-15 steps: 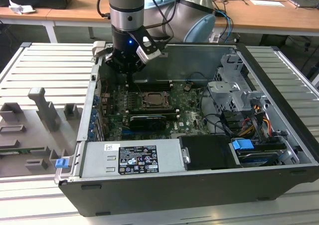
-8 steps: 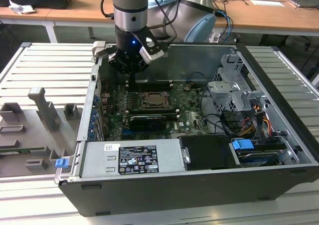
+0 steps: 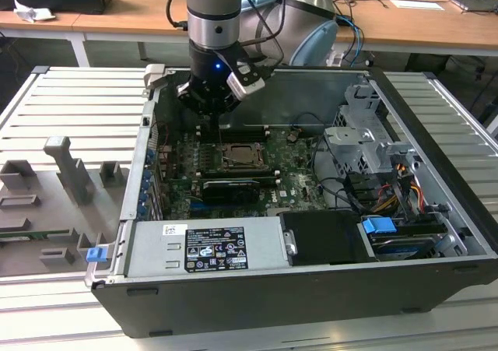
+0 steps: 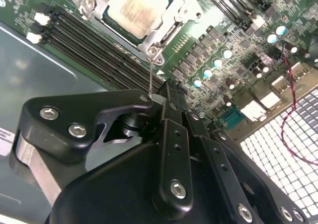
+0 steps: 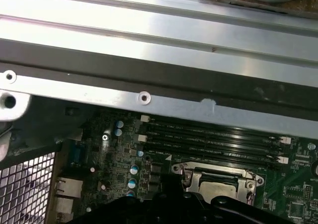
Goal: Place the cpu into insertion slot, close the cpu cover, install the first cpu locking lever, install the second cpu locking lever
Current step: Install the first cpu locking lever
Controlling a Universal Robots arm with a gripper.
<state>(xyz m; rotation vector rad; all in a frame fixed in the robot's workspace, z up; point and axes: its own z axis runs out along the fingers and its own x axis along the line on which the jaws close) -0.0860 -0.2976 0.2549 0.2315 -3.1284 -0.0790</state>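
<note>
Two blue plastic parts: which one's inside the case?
The blue tab near the coloured cables, at the exterior view's right; the blue clip sits outside the case, at its corner.

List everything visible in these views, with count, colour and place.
computer case: one, black, open on the table
table: one, silvery, slatted, under the case
circuit board: one, green, inside the case
cpu: one, pale silver, on the board
cpu cover: one, silvery, down around the cpu
locking lever: one, thin metal, rising from the cover's corner to the claw
memory slots: several, black, beside the cpu
arm: one, grey and black, above the board
claw: one, black, shut on the locking lever
</note>
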